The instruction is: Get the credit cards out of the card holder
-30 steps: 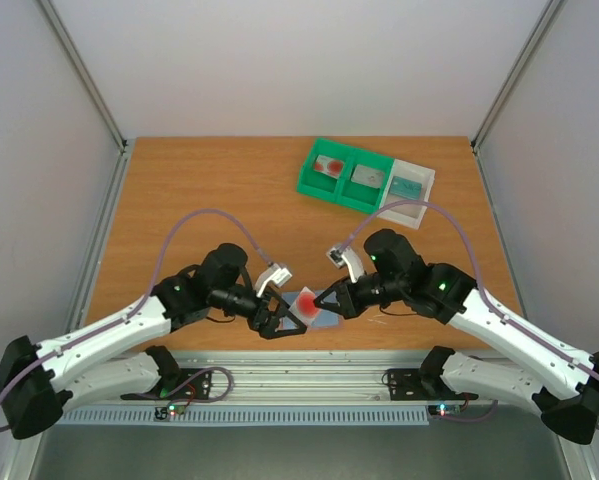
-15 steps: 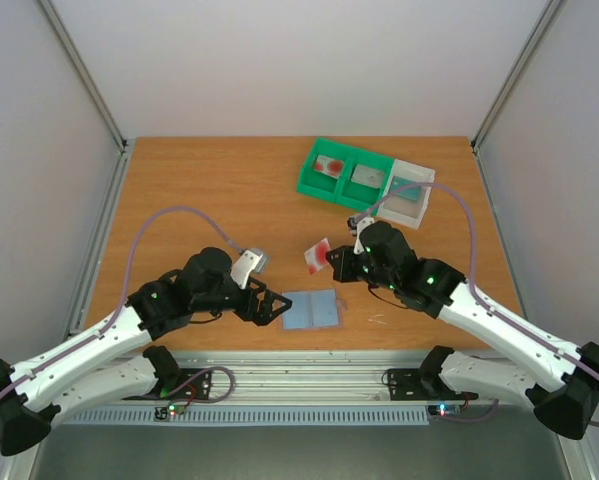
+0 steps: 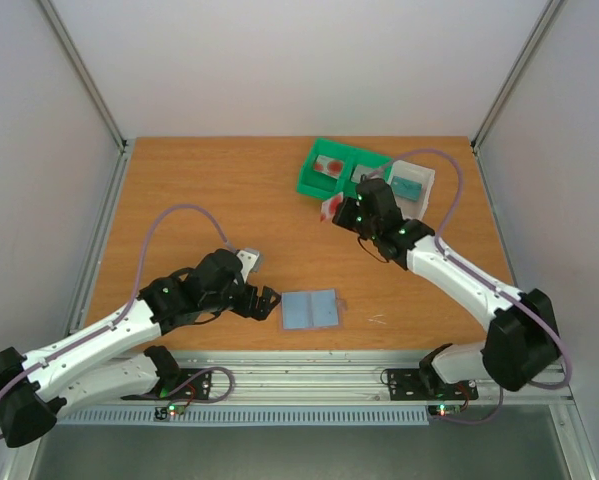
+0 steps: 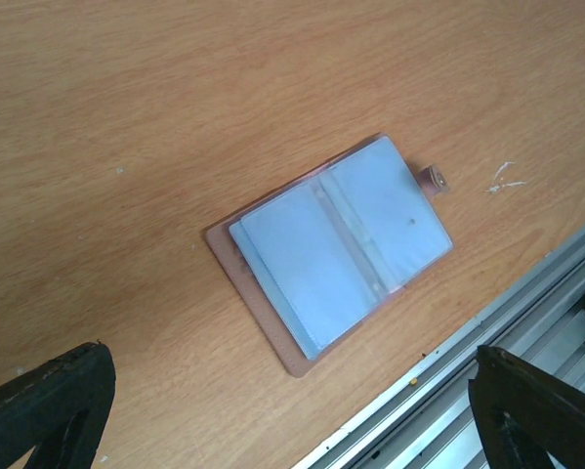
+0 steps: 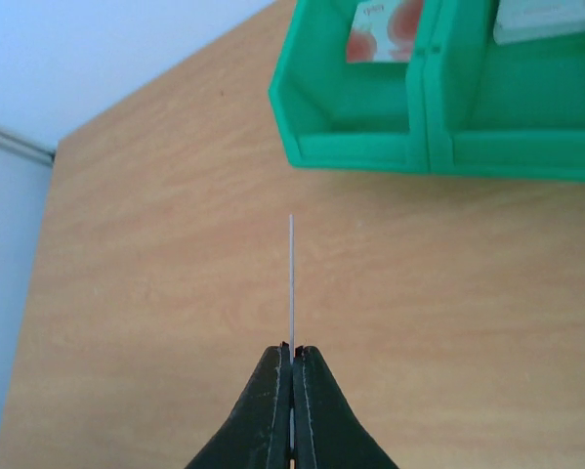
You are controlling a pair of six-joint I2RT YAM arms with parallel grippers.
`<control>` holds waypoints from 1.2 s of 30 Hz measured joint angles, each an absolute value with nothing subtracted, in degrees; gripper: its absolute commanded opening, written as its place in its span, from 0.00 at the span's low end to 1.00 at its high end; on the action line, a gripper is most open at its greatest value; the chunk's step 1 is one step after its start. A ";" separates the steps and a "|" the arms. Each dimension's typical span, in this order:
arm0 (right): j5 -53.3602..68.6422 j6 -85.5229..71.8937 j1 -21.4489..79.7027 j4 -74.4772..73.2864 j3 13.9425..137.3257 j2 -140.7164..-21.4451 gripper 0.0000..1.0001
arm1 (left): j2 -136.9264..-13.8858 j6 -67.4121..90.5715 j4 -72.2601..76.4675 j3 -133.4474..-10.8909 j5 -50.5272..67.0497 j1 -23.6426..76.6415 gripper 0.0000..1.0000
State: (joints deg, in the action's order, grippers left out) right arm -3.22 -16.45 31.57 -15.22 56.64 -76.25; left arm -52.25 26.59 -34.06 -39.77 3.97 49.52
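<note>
The card holder (image 3: 310, 309) lies open and flat on the table near the front edge, its light blue panels up; it also shows in the left wrist view (image 4: 339, 246). My left gripper (image 3: 270, 302) is open just left of the holder, its fingertips (image 4: 48, 401) wide apart. My right gripper (image 3: 339, 212) is shut on a whitish credit card with a red blotch (image 3: 331, 207), held above the table just in front of the green tray. In the right wrist view the card (image 5: 291, 283) shows edge-on between the shut fingers (image 5: 272, 410).
A green and white compartment tray (image 3: 306, 186) stands at the back right, with a red-blotched card (image 5: 385, 29) in its left bin and a greyish card (image 3: 368, 176) in the middle bin. A metal rail (image 4: 526, 322) runs along the table's front edge.
My right gripper has carried the red-blotched card away from the holder and back towards the green tray. My left gripper has let go and drawn slightly left of the holder.
</note>
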 measured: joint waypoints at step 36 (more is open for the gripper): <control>-2.11 -20.23 19.88 -8.95 100.90 -125.34 0.01 | -51.22 28.91 -30.61 -39.16 7.94 49.52 0.99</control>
State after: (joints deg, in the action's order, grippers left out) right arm -2.11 -20.23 19.88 -8.95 100.90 -125.34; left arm -51.22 28.91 -30.61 -39.16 7.94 49.52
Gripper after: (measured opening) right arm 0.018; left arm 0.994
